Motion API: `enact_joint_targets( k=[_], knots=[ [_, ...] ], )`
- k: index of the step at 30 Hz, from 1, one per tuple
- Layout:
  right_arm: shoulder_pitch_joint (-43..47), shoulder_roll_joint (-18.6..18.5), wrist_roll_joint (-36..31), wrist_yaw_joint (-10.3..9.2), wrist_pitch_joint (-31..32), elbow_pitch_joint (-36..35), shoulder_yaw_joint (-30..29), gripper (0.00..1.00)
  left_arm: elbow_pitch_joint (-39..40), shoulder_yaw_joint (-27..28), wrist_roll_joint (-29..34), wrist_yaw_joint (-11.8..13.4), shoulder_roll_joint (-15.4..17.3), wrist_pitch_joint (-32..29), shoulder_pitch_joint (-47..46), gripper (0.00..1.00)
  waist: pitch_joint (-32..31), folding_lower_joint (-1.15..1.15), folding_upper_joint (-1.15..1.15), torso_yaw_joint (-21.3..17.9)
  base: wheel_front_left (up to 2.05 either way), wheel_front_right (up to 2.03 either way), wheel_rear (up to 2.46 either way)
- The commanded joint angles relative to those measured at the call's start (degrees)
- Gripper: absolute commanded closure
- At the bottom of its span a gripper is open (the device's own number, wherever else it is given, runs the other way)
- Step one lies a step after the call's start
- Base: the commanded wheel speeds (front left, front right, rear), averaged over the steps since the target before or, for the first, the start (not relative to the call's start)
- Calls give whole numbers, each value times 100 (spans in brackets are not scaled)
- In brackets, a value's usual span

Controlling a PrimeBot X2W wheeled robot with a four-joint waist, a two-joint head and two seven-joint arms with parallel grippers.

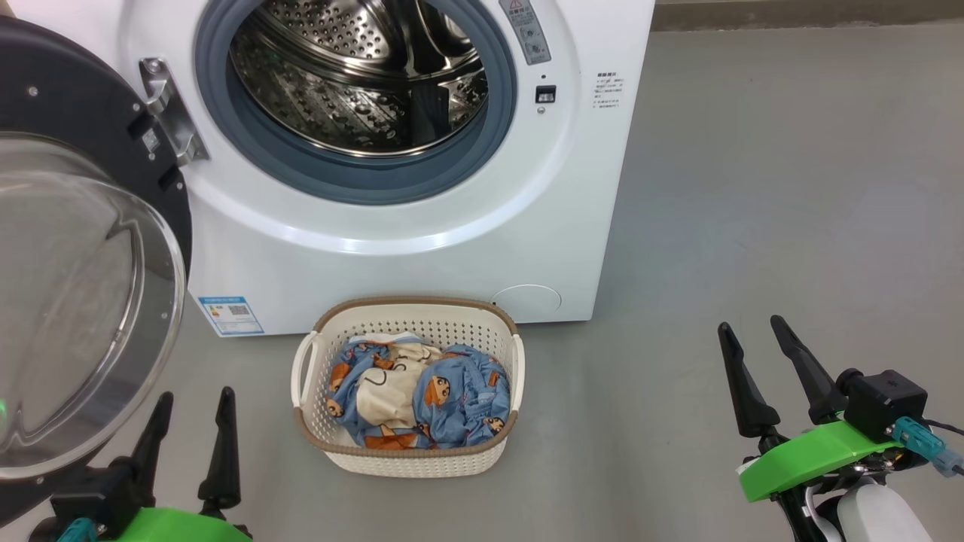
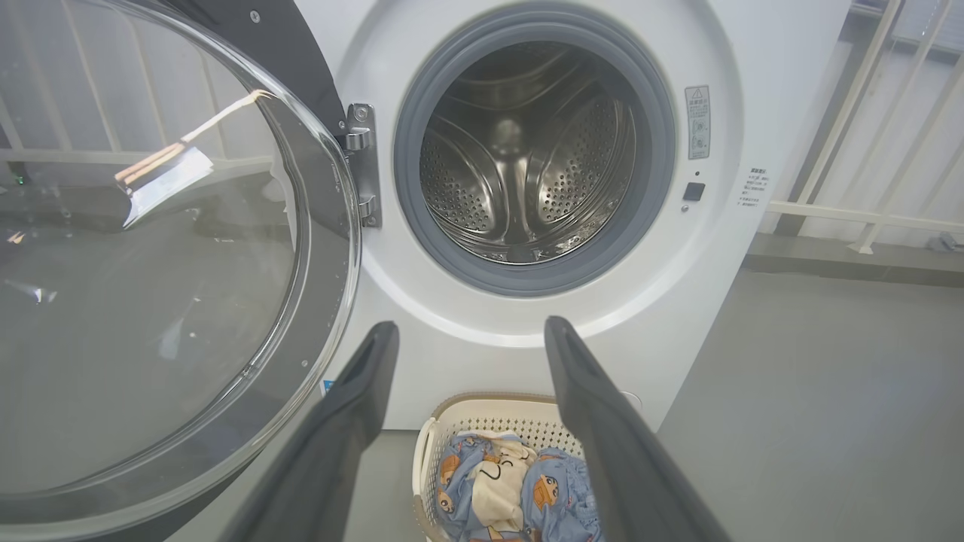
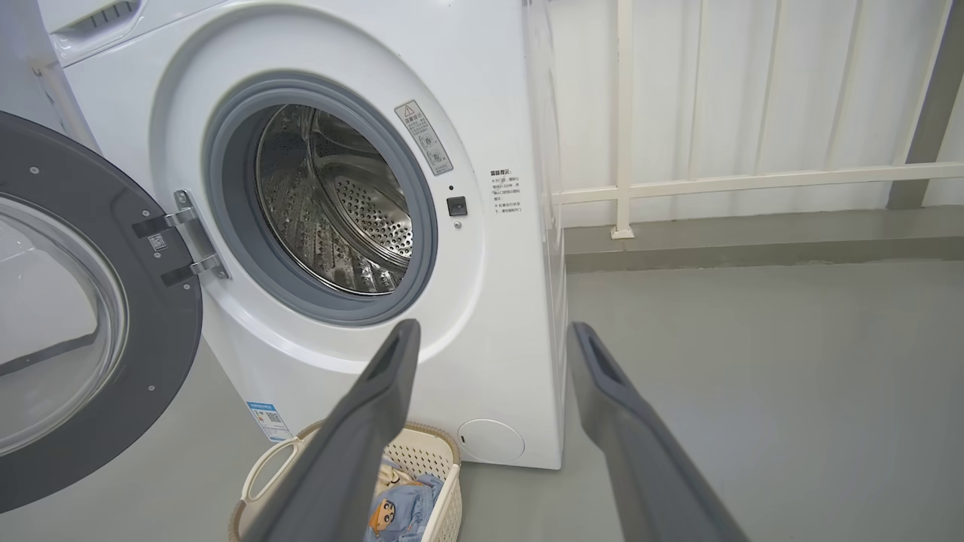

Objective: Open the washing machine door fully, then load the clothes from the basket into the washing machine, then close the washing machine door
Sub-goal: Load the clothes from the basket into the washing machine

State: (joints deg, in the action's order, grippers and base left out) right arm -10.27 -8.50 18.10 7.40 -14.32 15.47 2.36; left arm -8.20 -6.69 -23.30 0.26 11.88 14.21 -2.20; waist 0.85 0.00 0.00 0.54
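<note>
The white washing machine (image 1: 422, 248) stands with its door (image 1: 75, 286) swung wide to the left, the steel drum (image 1: 354, 75) bare inside. On the floor before it sits the cream basket (image 1: 410, 452) holding the light-blue and cream clothes (image 1: 422, 395). My left gripper (image 1: 194, 403) is open at the lower left, close beside the door's glass bowl and left of the basket. My right gripper (image 1: 751, 325) is open at the lower right, well clear of the basket. The left wrist view looks at the drum (image 2: 527, 165), door (image 2: 151, 301) and clothes (image 2: 512, 489); the right wrist view shows the machine (image 3: 489, 301) and basket (image 3: 433, 459).
Grey floor (image 1: 753, 188) lies open to the right of the machine. A white railing (image 3: 753, 181) and a low kerb run behind it. The open door juts out over the floor on the left, near my left arm.
</note>
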Motion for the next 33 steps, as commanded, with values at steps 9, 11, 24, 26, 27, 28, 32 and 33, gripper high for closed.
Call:
enact_joint_targets(
  k=[9, 11, 24, 26, 27, 28, 32, 33],
  knots=[
    [-71, -21, -55, 9, -68, -156, 80, 0, 166, 208, 122, 22, 170, 71, -129, 0, 40, 0, 0, -2, 0, 0, 0],
    [-67, -29, -54, 9, -68, -152, 75, 0, 179, 197, 137, 27, 149, 73, -124, 0, 31, 0, 0, 1, 0, 0, 0],
    [-35, -42, -41, 9, -68, -143, 101, 0, 136, 231, 165, -6, 139, 77, -110, 0, -16, 0, 0, 8, 0, 0, 0],
    [-31, -45, -35, 9, -68, -142, 104, 0, 140, 234, 172, -8, 140, 77, -109, 0, -18, 0, 0, 12, 0, 0, 0],
    [-29, -46, -32, 9, -68, -141, 106, 0, 142, 236, 177, -8, 139, 78, -110, 0, -19, 0, 0, 15, 0, 0, 0],
    [-27, -48, -30, 9, -68, -141, 107, 0, 144, 238, 181, -8, 138, 78, -111, 0, -20, 0, 0, 17, 0, 0, 0],
    [-22, -49, -28, 9, -68, -142, 113, 0, 163, 244, 203, 11, 129, 78, -96, 0, -25, 0, 0, 21, 0, 0, 0],
    [-20, -49, -27, 9, -68, -144, 115, 0, 168, 243, 207, 18, 127, 78, -90, 0, -26, 0, 0, 22, 0, 0, 0]
  ],
)
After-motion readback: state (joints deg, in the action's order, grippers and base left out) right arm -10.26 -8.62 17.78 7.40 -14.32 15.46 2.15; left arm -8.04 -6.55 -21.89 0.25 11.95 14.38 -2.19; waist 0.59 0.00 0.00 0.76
